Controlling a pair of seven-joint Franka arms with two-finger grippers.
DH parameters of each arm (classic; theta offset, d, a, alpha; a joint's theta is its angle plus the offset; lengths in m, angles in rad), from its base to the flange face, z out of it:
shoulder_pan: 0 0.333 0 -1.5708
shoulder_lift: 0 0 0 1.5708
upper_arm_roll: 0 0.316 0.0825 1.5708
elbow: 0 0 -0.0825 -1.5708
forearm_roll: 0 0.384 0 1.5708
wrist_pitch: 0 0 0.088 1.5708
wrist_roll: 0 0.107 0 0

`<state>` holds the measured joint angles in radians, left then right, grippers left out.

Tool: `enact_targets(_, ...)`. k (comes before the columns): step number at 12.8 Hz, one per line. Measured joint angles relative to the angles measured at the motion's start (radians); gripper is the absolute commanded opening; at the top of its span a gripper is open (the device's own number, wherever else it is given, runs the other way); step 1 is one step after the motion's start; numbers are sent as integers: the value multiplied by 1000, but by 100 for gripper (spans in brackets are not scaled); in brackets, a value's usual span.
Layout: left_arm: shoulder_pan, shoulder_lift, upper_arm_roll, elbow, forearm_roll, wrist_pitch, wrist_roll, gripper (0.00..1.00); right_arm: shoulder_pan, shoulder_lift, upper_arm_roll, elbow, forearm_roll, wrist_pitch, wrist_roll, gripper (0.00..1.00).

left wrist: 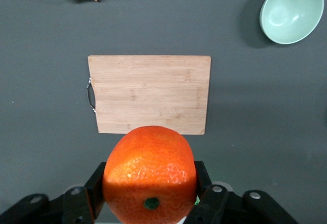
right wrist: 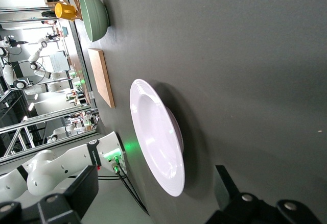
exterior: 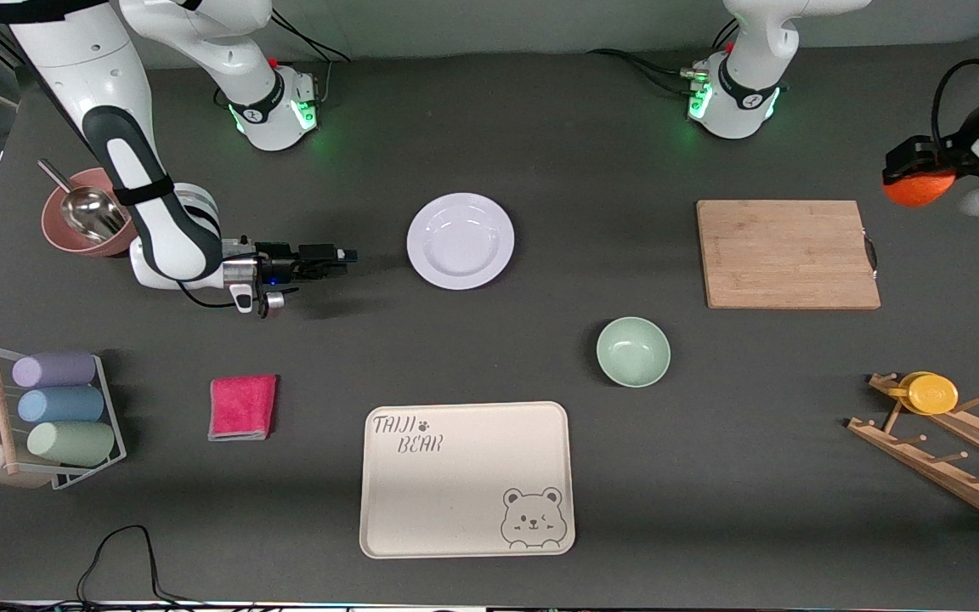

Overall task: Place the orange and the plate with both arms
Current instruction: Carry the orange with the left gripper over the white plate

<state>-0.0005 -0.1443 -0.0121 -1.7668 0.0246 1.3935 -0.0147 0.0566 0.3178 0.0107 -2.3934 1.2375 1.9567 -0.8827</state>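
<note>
Orange (exterior: 919, 189) sits clamped between the left gripper's (exterior: 914, 170) jaws, in the air over the table (exterior: 540, 127) at the left arm's end, at about 2 o'clock from the cutting board (exterior: 787, 253). Plate (exterior: 461, 240) lies flat on the table, untouched, at 11 o'clock from the green bowl (exterior: 633, 351). Right gripper (exterior: 345, 255) hangs low with jaws wide, at the plate's 9 o'clock, just beside its rim.

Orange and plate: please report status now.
Left gripper shut on orange, above table. Right gripper low beside plate. Nothing between them.
</note>
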Motion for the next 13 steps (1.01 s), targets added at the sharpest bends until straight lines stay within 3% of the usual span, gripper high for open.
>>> enact_targets(2, -5, 1, -93, 7, -25, -2, -127, 0, 0, -2, 1, 1, 0, 3, 0, 100)
enact_targets(4, -10, 9, -235, 10, -81, 22, -320, 0, 1, -3, 1, 1, 0, 9, 0, 100)
enact_targets(8, -64, 137, -518, 11, -117, 248, -774, 0, 2, -2, 19, -1, 0, 27, 1, 100)
enact_targets(10, -148, 253, -571, 29, -104, 370, -962, 0, 2, -1, 22, -1, -1, 28, 2, 100)
enact_targets(13, -302, 438, -574, 91, 6, 490, -1173, 0, 2, 0, 22, -2, -1, 29, 4, 100)
